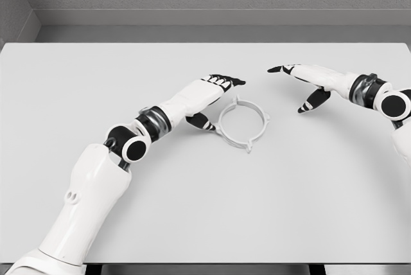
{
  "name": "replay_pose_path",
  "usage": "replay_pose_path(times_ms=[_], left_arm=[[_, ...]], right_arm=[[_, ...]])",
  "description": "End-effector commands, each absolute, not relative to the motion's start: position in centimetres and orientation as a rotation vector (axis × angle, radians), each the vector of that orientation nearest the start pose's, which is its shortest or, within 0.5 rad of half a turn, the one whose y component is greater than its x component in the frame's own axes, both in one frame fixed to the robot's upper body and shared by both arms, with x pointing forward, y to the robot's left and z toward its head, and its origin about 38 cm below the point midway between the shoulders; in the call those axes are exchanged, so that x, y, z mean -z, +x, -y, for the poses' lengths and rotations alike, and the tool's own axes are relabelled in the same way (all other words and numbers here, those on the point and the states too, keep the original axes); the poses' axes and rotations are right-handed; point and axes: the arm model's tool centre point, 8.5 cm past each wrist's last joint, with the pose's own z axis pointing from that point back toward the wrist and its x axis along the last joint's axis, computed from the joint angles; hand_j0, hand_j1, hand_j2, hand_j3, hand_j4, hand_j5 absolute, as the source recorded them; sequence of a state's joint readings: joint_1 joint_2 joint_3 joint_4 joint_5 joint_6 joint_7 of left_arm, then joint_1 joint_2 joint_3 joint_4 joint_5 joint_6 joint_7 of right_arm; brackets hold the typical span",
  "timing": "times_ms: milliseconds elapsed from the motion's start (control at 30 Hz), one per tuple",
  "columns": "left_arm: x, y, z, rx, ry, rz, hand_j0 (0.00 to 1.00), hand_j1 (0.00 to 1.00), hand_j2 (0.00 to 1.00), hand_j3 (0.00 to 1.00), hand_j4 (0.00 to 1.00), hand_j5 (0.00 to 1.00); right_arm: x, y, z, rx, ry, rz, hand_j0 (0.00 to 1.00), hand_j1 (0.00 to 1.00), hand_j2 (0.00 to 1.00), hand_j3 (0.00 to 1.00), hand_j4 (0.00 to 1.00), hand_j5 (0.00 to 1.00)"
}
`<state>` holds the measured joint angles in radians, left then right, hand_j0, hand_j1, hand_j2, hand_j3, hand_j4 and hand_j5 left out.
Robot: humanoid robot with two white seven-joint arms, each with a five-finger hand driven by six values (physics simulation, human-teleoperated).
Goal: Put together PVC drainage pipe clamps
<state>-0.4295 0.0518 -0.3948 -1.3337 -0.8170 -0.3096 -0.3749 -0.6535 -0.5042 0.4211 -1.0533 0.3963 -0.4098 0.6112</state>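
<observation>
Below, grey walls edge a white table (192, 211) bearing a clamp ring (241, 123) between two slack hands.

White arms (83, 191), black-tipped fingers (225, 81)

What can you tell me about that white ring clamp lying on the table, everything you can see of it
The pipe clamp is a thin white ring, plastic by its look, with small tabs or lugs jutting from its rim. It lies flat on the white table, near the middle, with the table surface showing through its open centre. The left hand is close at its left edge, thumb down beside the rim; whether it touches is unclear. The right hand is apart from it, to the right. Nothing lies inside it.
</observation>
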Motion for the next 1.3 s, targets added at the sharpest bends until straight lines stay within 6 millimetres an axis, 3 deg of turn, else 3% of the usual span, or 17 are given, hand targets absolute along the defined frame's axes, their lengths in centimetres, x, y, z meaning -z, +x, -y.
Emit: replay_pose_path(times_ms=[0,400,533,700,900,1033,1267], left_arm=[[-12.6,44.3,-8.5,1.561,0.29,1.668,1.0,1.0,1.0,1.0,1.0,1.0],[-12.8,44.6,-8.5,1.553,0.291,1.673,1.0,1.0,1.0,1.0,1.0,1.0],[-13.1,44.8,-9.6,1.534,0.306,1.676,1.0,1.0,1.0,1.0,1.0,1.0],[-13.8,44.0,-10.6,1.517,0.286,1.713,1.0,1.0,1.0,1.0,1.0,1.0],[-13.8,42.2,-10.9,1.48,0.236,1.756,1.0,1.0,1.0,1.0,1.0,1.0],[-13.8,41.4,-10.6,1.478,0.221,1.771,1.0,1.0,1.0,1.0,1.0,1.0],[-13.4,40.9,-9.9,1.47,0.176,1.777,1.0,1.0,1.0,1.0,1.0,1.0]], right_arm=[[-15.3,49.8,30.7,-1.577,-0.284,1.314,1.0,1.0,1.0,1.0,1.0,1.0],[-15.3,49.8,30.7,-1.574,-0.285,1.313,1.0,1.0,1.0,1.0,1.0,1.0],[-15.4,49.8,30.7,-1.573,-0.284,1.314,1.0,1.0,1.0,1.0,1.0,1.0],[-15.4,49.8,30.8,-1.575,-0.285,1.315,1.0,1.0,1.0,1.0,1.0,1.0],[-15.8,49.1,33.3,-1.627,-0.325,1.274,1.0,1.0,1.0,1.0,1.0,1.0],[-17.6,48.1,33.2,-1.701,-0.357,1.313,1.0,1.0,1.0,1.0,1.0,1.0],[-17.1,47.6,33.3,-1.744,-0.347,1.276,1.0,1.0,1.0,1.0,1.0,1.0]])
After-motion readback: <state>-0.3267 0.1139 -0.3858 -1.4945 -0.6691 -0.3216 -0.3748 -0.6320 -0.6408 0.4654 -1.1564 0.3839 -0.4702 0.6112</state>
